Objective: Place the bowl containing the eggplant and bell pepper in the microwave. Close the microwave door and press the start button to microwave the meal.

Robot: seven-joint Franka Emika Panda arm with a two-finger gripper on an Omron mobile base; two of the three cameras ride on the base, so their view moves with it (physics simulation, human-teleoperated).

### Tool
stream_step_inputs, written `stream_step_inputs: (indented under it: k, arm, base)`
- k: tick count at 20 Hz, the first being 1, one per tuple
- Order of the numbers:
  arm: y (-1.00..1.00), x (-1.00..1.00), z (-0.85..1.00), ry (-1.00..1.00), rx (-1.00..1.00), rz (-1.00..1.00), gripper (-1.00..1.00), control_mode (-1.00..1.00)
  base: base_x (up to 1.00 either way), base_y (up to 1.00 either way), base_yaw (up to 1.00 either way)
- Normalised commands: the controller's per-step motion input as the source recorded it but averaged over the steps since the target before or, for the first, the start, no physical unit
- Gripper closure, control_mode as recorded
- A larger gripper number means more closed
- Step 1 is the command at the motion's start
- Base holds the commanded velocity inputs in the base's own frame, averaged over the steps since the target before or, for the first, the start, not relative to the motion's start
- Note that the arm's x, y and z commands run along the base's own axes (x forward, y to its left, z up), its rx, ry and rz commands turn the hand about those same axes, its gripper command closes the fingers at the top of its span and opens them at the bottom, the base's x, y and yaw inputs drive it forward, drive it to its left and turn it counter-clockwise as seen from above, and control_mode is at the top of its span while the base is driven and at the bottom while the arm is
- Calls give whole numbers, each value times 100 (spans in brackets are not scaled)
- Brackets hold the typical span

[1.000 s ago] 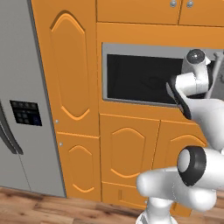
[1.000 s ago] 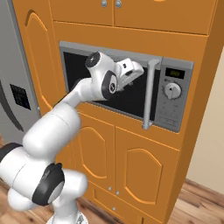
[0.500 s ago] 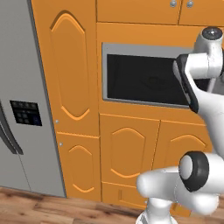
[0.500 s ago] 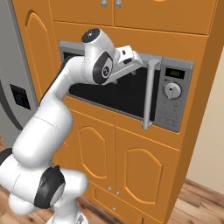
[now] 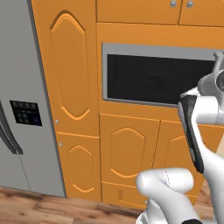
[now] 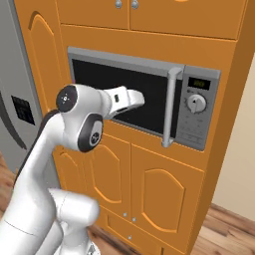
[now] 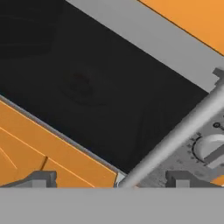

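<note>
Two steps look done, judging from how things lie: door (image 6: 124,94) sits flush w/ the microwave (image 6: 149,64) frame, and thru the dark glass a faint round shape, likely the bowl (image 7: 81,87), shows straight ahead of the claw (image 7: 111,179); eggplant & pepper too dim to make out. Claw is spread wide, empty, just in front of the door's lower edge, handle (image 6: 172,107) running up between its tips. Left: press start on the panel (image 6: 196,114), just right of the claw past the handle. Which button is start, can't tell.
</note>
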Motion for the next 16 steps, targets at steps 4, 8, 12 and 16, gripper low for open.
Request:
stream_step_inputs:
  k: [4,8,12,16]
  arm:
    - [-10,-95,7,-19,25,-28,-100,-100]
    - [-51,-88,12,-23,40,-32,-100,-100]
    - [-78,-72,0,-17,59,-16,-100,-100]
    - [-82,-44,0,-3,67,-1,-100,-100]
  base:
    - [0,0,0]
    - [0,0,0]
    - [0,0,0]
    - [0,0,0]
